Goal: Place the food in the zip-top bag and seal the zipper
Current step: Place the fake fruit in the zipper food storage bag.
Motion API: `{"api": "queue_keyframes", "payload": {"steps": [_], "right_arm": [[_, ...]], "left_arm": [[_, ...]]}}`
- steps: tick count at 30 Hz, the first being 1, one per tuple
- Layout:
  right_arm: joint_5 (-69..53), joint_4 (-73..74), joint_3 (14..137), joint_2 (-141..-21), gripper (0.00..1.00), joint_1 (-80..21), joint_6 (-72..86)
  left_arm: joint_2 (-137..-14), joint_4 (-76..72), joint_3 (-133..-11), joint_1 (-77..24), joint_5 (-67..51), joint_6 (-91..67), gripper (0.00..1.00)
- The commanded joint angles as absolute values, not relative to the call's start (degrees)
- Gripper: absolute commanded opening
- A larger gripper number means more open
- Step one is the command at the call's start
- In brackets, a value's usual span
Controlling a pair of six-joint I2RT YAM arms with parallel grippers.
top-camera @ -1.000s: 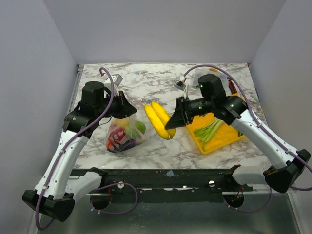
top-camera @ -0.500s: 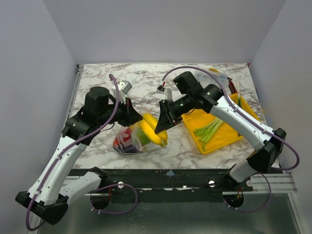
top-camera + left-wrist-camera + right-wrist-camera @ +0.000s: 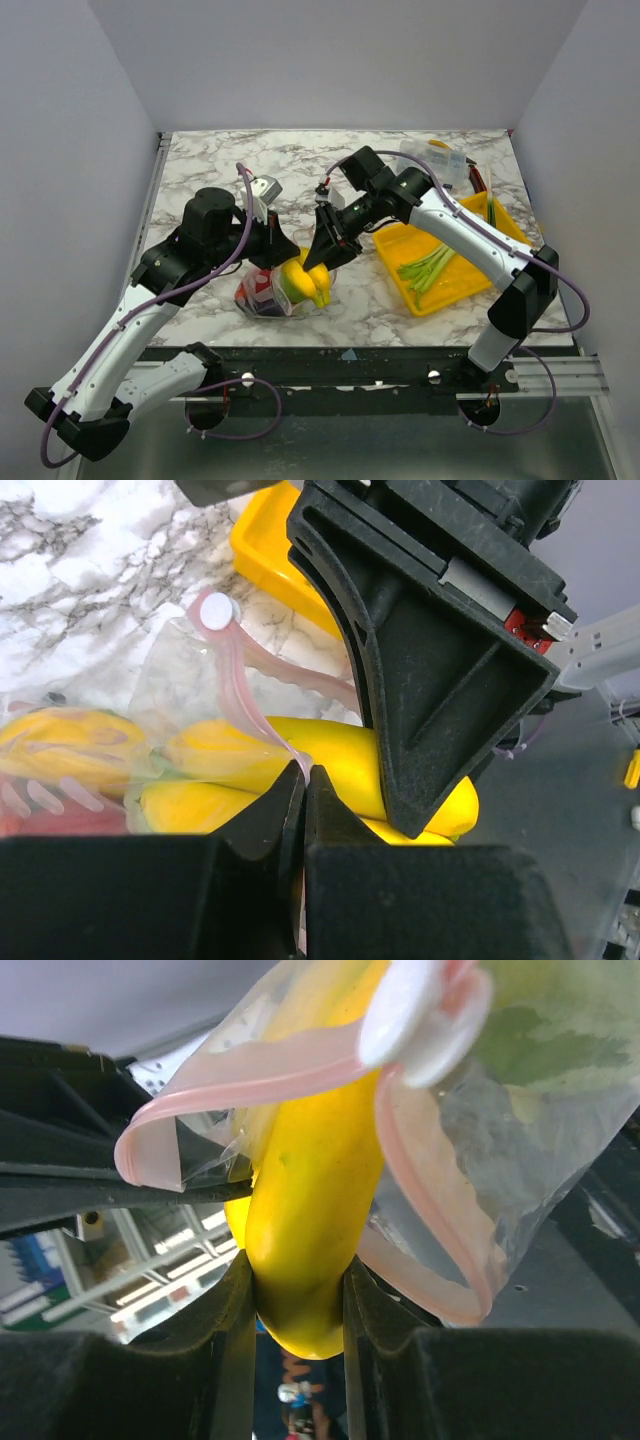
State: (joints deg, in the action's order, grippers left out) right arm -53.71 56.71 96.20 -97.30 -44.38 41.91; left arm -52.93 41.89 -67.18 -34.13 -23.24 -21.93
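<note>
1. the left claw (image 3: 305, 790) is shut tight. it pinches the thin pink plastic zipper strip (image 3: 235, 675) at the mouth of the clear crinkly plastic zip-top bag (image 3: 262, 292) and holds that mouth up and open.
2. the right claw (image 3: 300, 1290) is partly open. its two fingers squeeze the bunch of yellow toy bananas (image 3: 310, 1190) between them.
3. the bananas stick out past the right claw's tips and poke through the pink loop of the bag's mouth. the front part is inside the bag. the end in the claw is outside.
4. a small round white slider (image 3: 415, 1010) sits on the strip, just past the right claw's tips.
5. deeper in the bag, beyond the left claw's tips, lie a round green toy food (image 3: 560, 1030) and a red toy food (image 3: 250, 292).
6. so i think some food is already in, and the bananas are about halfway in.
7. left to do: let the bananas drop all the way in, pull the right claw out, then close the zipper, which is wide open.
8. thin green stalks (image 3: 428, 265) lie on a flat yellow plastic tray (image 3: 480, 270), well off behind the right claw. i cannot tell if they must go in too.
</note>
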Motion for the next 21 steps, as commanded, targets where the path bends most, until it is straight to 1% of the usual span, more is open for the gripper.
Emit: {"api": "queue_keyframes", "payload": {"steps": [1, 4, 7, 10, 11, 15, 17, 18, 21], "right_arm": [[-57.5, 46.0, 93.7, -95.8, 0.03, -43.7, 57.3], [-57.3, 39.7, 90.3, -95.4, 0.03, -43.3, 66.6], [-54.2, 37.8, 88.7, -95.3, 0.05, -42.7, 72.7], [-55.9, 29.6, 82.0, -93.8, 0.05, -41.3, 80.4], [-54.6, 27.9, 81.0, -93.1, 0.05, -40.8, 82.2], [-48.7, 29.0, 82.3, -93.6, 0.08, -39.6, 82.4], [-44.3, 32.0, 85.0, -94.6, 0.18, -39.4, 80.9], [-42.3, 33.3, 86.0, -95.1, 0.21, -39.4, 80.0], [-37.4, 33.2, 87.8, -96.7, 0.21, -39.9, 78.8]], "left_arm": [[-50.1, 35.2, -64.9, -35.3, -22.5, -24.5, 0.0], [-49.9, 33.4, -64.2, -36.0, -22.4, -26.4, 0.0], [-49.1, 31.4, -63.1, -36.2, -21.4, -29.1, 0.0], [-48.0, 29.6, -62.3, -36.2, -21.2, -30.5, 0.0], [-47.7, 29.3, -62.1, -36.3, -21.0, -30.9, 0.0], [-47.4, 28.9, -62.1, -36.3, -22.0, -32.4, 0.0], [-47.1, 28.3, -62.2, -36.3, -23.3, -34.0, 0.0], [-47.0, 27.9, -62.4, -36.4, -23.9, -35.1, 0.0], [-46.8, 26.4, -62.5, -36.3, -25.0, -36.8, 0.0]]}}
